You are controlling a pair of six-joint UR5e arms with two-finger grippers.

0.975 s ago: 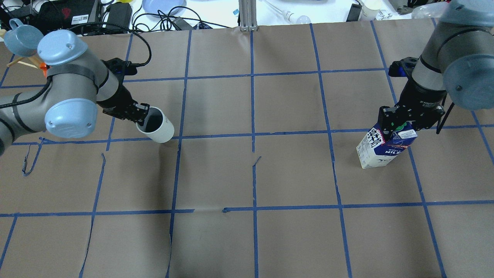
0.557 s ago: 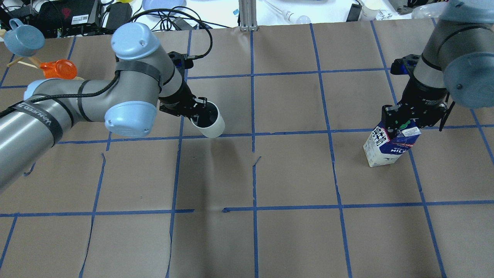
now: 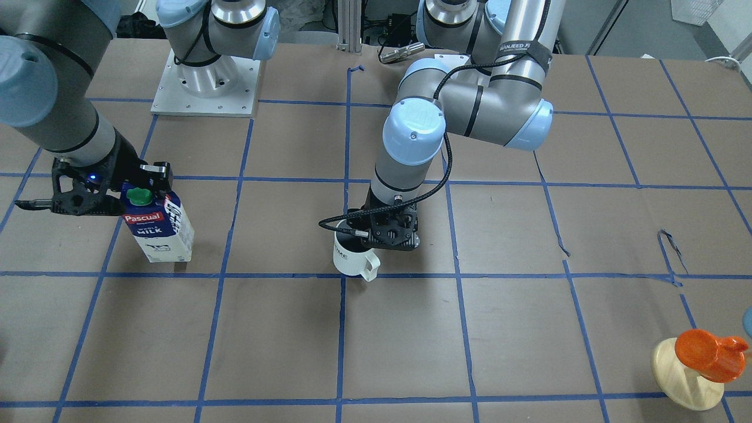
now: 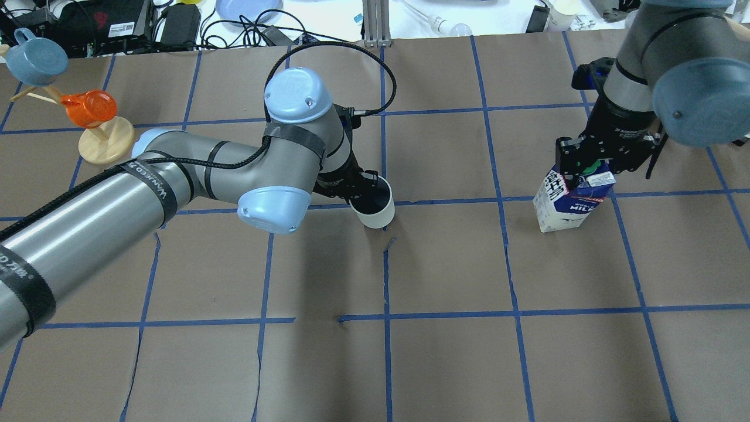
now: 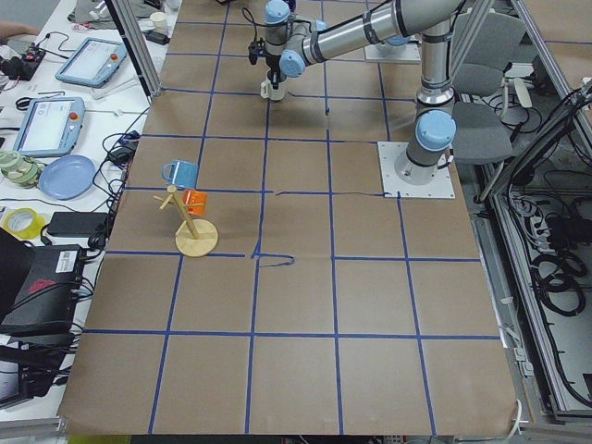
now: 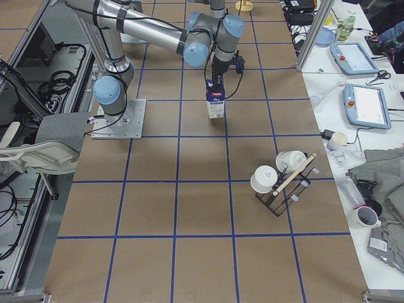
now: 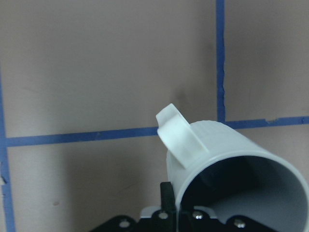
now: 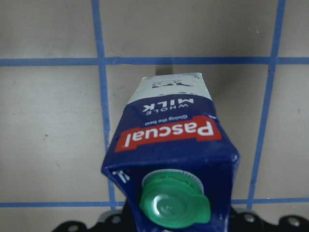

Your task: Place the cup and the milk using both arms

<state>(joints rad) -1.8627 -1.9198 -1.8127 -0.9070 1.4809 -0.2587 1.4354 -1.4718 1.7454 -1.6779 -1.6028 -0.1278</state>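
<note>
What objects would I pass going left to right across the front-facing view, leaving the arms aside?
Milk carton → white mug → orange cup on its wooden stand.

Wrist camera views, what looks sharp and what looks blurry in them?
Right wrist view: the milk label reads sharply, its green cap nearest the lens looks soft. Left wrist view: the cup rim and handle are slightly soft, the tape lines crisper.

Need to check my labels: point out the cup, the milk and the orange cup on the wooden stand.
cup [image 3: 348, 258], exterior front-facing view, white side wall.
milk [image 3: 154, 230], exterior front-facing view, blue front panel.
orange cup [image 3: 702, 346], exterior front-facing view, its body.
</note>
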